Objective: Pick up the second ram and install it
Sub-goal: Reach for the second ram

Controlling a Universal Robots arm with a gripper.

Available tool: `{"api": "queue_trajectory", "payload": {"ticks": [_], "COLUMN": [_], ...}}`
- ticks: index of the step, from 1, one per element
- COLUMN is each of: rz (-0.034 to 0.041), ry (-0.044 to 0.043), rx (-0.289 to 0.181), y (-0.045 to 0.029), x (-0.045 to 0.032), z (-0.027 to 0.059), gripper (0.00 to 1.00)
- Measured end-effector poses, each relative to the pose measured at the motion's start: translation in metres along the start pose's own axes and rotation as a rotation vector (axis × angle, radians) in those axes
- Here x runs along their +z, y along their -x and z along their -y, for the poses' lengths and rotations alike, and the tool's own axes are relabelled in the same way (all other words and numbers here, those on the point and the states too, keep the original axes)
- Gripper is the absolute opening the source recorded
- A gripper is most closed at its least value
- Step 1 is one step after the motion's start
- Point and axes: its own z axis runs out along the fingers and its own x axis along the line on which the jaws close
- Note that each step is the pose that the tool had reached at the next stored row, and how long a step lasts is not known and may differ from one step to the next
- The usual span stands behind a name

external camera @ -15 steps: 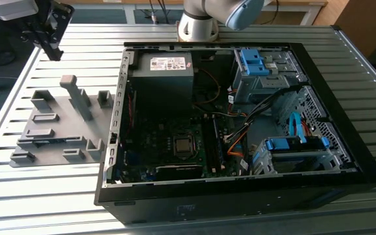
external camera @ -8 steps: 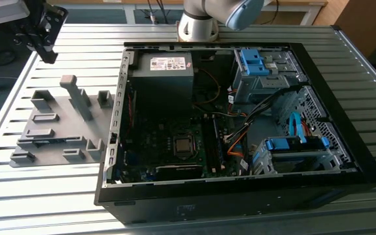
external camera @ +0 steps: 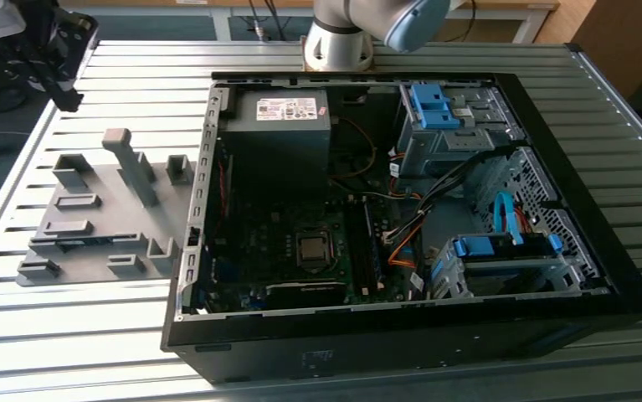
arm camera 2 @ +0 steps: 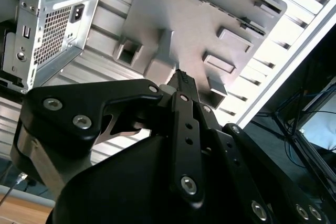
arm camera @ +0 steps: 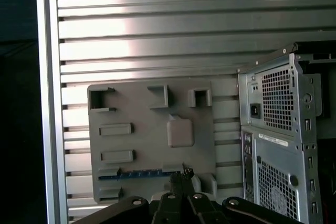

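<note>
— How did the fingers stand?

— Pressed together, with nothing between them. In the first wrist view the gripper (arm camera: pixel 184 176) showed its black links folded inward to one narrow tip. The second wrist view showed the gripper (arm camera 2: pixel 181 77) the same way.

— And the second ram?

— The second ram (arm camera: pixel 137 172) lay in a slot along one edge of the grey holder tray (arm camera: pixel 152 145). It was a thin blue strip seen nearly edge-on, not picked up. In the first wrist view the gripper's tip lined up with one end of the strip, but the gripper hung clear above it, not touching.

— Where did the tray sit?

— Flat on the slatted metal table (external camera: pixel 130 67), just beside the open computer case (external camera: pixel 410 343), on the exterior view's left. Raised blocks and upright posts stood on its surface.

— What showed inside the case?

— A grey power supply (external camera: pixel 281 126) and a processor socket (external camera: pixel 315 249) on the dark board. Blue drive brackets (external camera: pixel 433 105) sat toward the exterior view's right, with orange and black cables running between them.

— And farthest off?

— The arm's pale base (external camera: pixel 337 46) stood on the table behind the case.
</note>
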Motion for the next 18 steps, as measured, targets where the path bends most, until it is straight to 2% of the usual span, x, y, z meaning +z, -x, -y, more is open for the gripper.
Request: {"api": "queue_trajectory", "payload": {"ticks": [13, 14, 15, 18], "rz": [0.0001, 0.0002, 0.0002, 0.0001], "ry": [0.0001, 0.0001, 0.0001, 0.0001], "rx": [0.0, 0.0, 0.0, 0.0], "y": [-0.0321, -0.0421, -0.0476, -0.0484], "x": [0.0, 0.0, 0.0, 0.0], "z": [0.0038, 0.0047, 0.0053, 0.0055], "gripper": [0.11, 0.11, 0.11, 0.11]}}
